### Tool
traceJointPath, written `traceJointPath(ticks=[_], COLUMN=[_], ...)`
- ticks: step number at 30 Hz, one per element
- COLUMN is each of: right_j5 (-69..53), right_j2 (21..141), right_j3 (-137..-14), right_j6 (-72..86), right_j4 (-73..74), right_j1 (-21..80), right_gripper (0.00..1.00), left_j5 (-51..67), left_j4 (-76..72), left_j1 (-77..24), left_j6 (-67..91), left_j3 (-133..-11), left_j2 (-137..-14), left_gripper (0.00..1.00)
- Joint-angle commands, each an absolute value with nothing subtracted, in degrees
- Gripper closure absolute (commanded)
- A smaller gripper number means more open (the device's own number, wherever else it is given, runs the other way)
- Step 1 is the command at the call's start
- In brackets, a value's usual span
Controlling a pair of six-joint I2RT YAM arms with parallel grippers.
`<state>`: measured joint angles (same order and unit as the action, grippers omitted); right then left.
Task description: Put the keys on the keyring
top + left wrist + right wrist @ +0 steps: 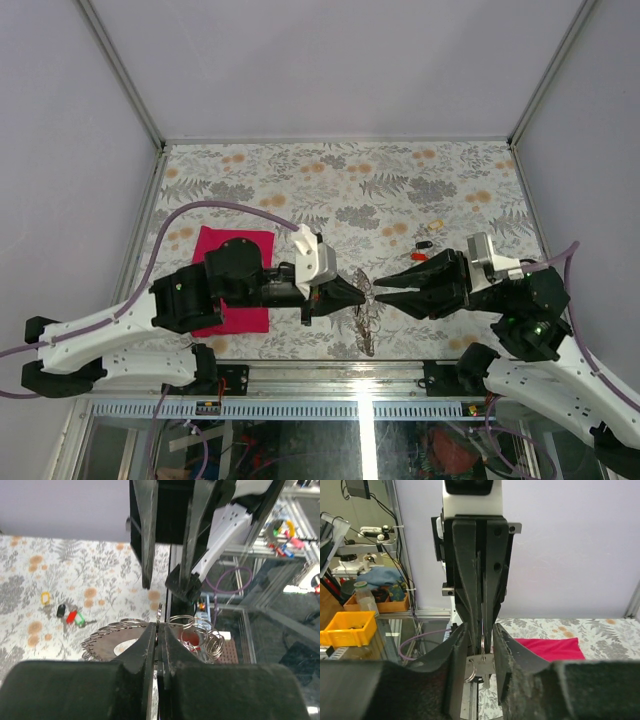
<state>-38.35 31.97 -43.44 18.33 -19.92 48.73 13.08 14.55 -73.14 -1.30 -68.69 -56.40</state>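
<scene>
Silvery keyring (pixel 364 306) hangs at the desk's (pixel 300 180) near edge, left hand (pixel 355 290) clamped on it, right hand (pixel 384 291) fingers apart just beside. Keys (pixel 423 251) lie behind. Advice: left holds steady, right grips one key by its head.

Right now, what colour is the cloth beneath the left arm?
Magenta cloth; clearest in the top external view.

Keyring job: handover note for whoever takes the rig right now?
Left hand: shut on one ring of the silvery-grey metal chain loop keyring, rest drooping by the floral table front edge.
Right hand: open, jaws straddling the same spot.
Three tiny keys with black, red and green plastic heads: loose on the table.
Done: keyring gripped. Left: thread those keys on.
</scene>
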Motion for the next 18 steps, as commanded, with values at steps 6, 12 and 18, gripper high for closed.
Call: traceJointPath(ticks=[6, 12, 18], right_j5=[-37.8, -38.5, -40.3], right_j2=[32.6, 35.7, 38.4], right_j3=[-51.3, -51.2, -50.3], right_j6=[7.6, 6.2, 6.5], right_j4=[-0.4, 2.7, 0.9], right_j1=[48.7, 48.7, 48.7], right_gripper=[0.56, 0.54, 0.57], left_j5=[9.5, 5.9, 3.9], left_j4=[42.6, 55.1, 60.2], left_j1=[-73.4, -73.3, -73.3], left_j6=[-8.7, -10.3, -10.7], left_j3=[-84.9, -93.8, -98.3], left_j2=[-64.7, -70.8, -74.4], left_gripper=[1.00, 1.00, 1.00])
